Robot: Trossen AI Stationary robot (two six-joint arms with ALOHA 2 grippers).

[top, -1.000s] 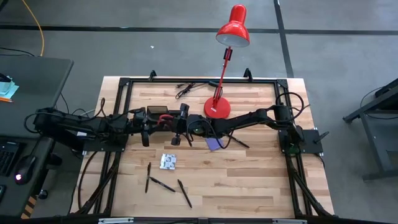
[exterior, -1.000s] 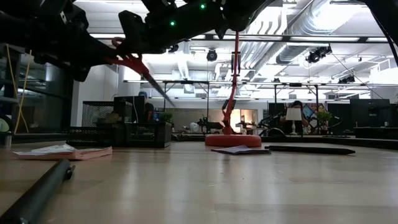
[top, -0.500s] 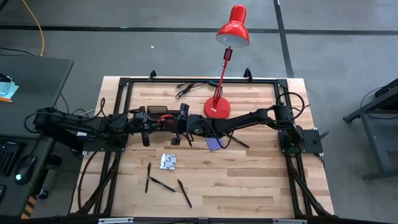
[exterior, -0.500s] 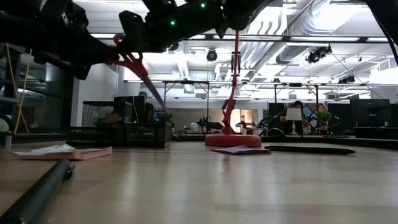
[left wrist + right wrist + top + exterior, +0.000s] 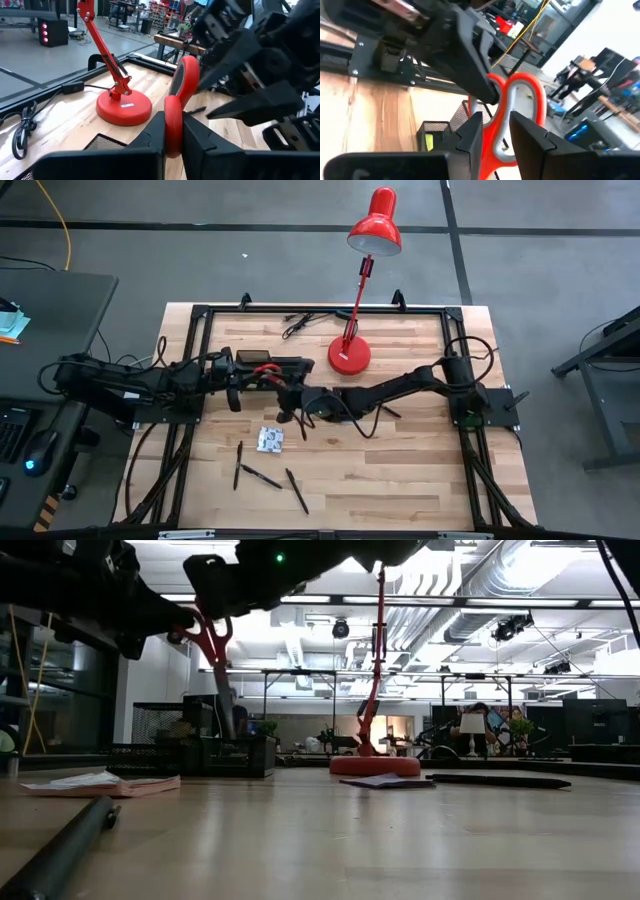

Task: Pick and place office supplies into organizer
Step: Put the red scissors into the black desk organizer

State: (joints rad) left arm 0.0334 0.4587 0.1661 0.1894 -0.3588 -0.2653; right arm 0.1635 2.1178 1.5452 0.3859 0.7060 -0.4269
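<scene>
Red scissors [image 5: 272,379] hang above the counter [image 5: 400,470], almost directly over the organizer [image 5: 255,360], handles up and blades pointing down in the low view. Left gripper [image 5: 172,131] is clamped on one handle loop. Right gripper [image 5: 496,131] has its fingers either side of the other loop; it has let go. Looks like a handover to the left arm. To do it well: right gripper should part fully and back away toward 3 o'clock without twisting the handle, then the left keeps the blades vertical, centres over the tall cup section, lowers before releasing. Packet [image 5: 270,440] and pens [image 5: 262,476] lie at 6 o'clock.
</scene>
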